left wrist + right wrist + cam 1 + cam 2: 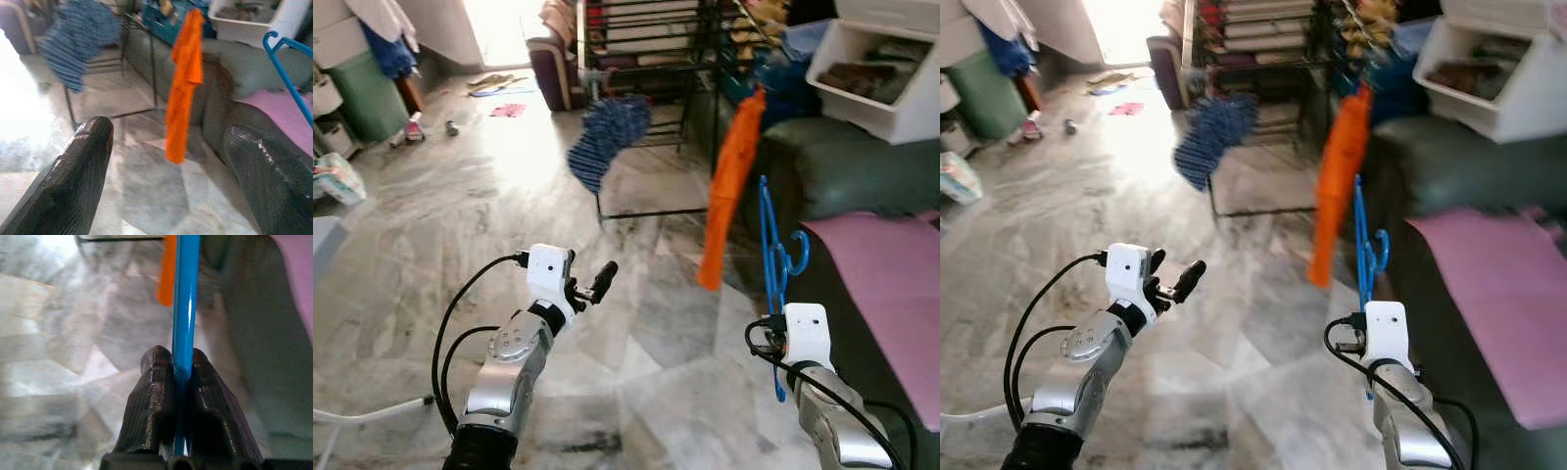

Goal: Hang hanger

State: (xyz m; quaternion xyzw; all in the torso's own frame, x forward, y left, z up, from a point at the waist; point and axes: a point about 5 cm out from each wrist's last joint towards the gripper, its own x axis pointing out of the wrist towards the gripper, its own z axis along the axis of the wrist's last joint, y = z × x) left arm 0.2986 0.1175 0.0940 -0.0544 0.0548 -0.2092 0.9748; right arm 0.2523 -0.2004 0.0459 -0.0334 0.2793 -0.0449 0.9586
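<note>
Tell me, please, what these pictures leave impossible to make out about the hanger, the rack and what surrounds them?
- Right pincer, shut on the blue hanger: in the eye views its white wrist housing hides the grip.
- Drying rack: its top is cut off by the upper edge, so free rail space is unclear.
- White bin: contents too blurred to name.
- Blue striped cloth: motion blur hides how it is draped.

We find no writing that can be read in any of these views. No label, brand, number or sign comes out legibly (the frames are soft with blur, which does not help).
</note>
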